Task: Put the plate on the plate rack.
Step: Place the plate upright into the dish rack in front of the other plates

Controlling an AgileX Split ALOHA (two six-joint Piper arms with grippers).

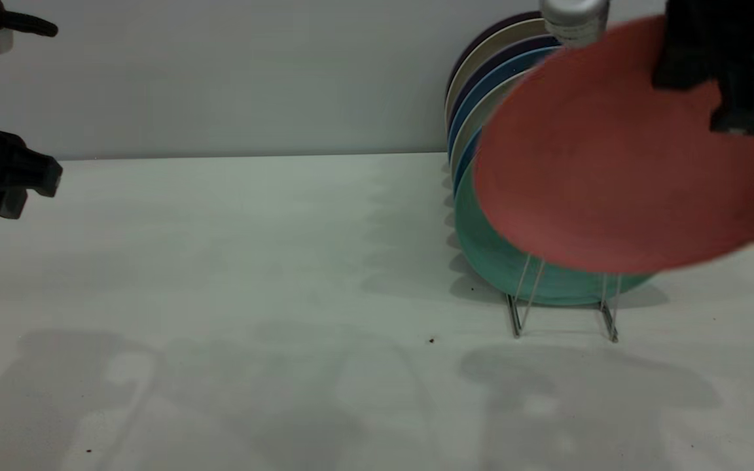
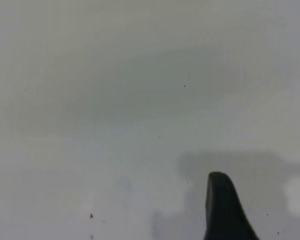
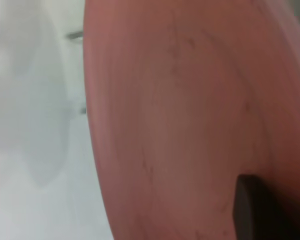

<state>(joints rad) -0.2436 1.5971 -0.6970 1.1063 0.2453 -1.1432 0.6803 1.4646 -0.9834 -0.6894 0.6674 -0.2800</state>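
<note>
White matte tabletop (image 1: 233,261), soft grey shadows across it; one small dark speck (image 1: 431,340) near centre. Pale grey wall (image 1: 252,78) behind. Round teal-green plate (image 1: 482,248) stands upright; behind it, a row of upright blue, cream and dark purple plates (image 1: 482,85).

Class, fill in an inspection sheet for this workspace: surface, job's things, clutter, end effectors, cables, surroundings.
Surface: pale white table, a few dark specks.
Job's things: round salmon-pink matte plate held tilted in the air above the front of the thin silver wire plate rack.
Clutter: teal-green plate plus blue and cream plates standing in the rack.
End effectors: right end effector grips the pink plate's upper edge; left end effector idle at far left, open.
Cables: a black one at the upper left, by the left arm.
Surroundings: plain grey wall.
</note>
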